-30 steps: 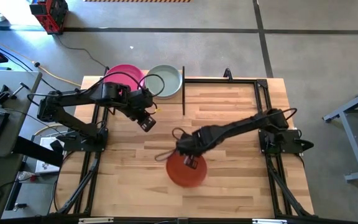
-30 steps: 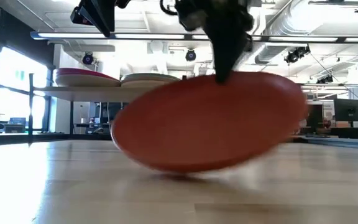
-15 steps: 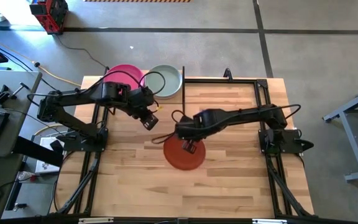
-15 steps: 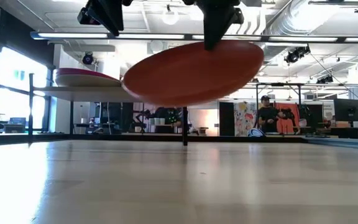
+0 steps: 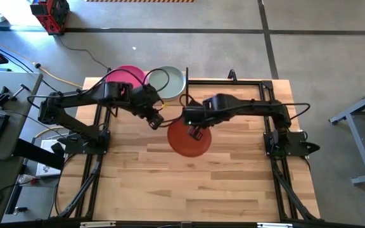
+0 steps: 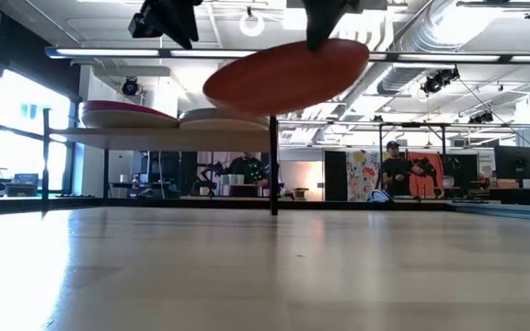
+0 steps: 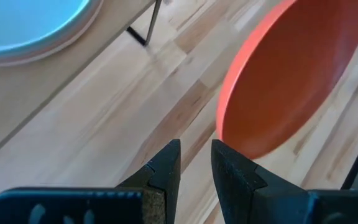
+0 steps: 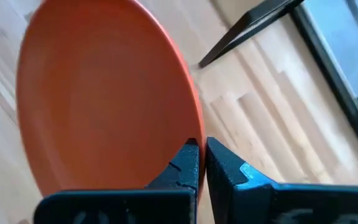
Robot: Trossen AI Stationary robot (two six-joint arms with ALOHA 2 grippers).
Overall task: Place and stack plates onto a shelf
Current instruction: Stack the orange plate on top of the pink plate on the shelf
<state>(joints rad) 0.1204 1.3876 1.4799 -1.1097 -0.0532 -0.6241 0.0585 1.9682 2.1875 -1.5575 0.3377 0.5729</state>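
Right gripper point(image 5: 194, 131): fingers pressed together on the rim of the orange plate point(image 5: 189, 138), which hangs tilted in the air, clear of the desk point(image 5: 233, 183).

Left gripper point(image 5: 155, 120): just beside the orange plate's edge, fingers slightly parted with a narrow gap, holding nothing.

Obstructions: the shelf point(image 6: 118, 132) lies beyond both grippers at the desk's far edge, carrying the magenta plate point(image 5: 127, 75) and, next to it, the pale green plate point(image 5: 168, 82). In the low view the orange plate's lower edge overlaps the pale green plate's stack point(image 6: 219, 117); contact cannot be determined. A black frame post point(image 6: 273, 165) stands directly below the held plate.

Clearance: the left gripper crowds the orange plate's shelf-side edge. The desk surface behind and to the outer side of the right gripper is bare wood. A black frame rail point(image 5: 233, 80) runs along the far edge.
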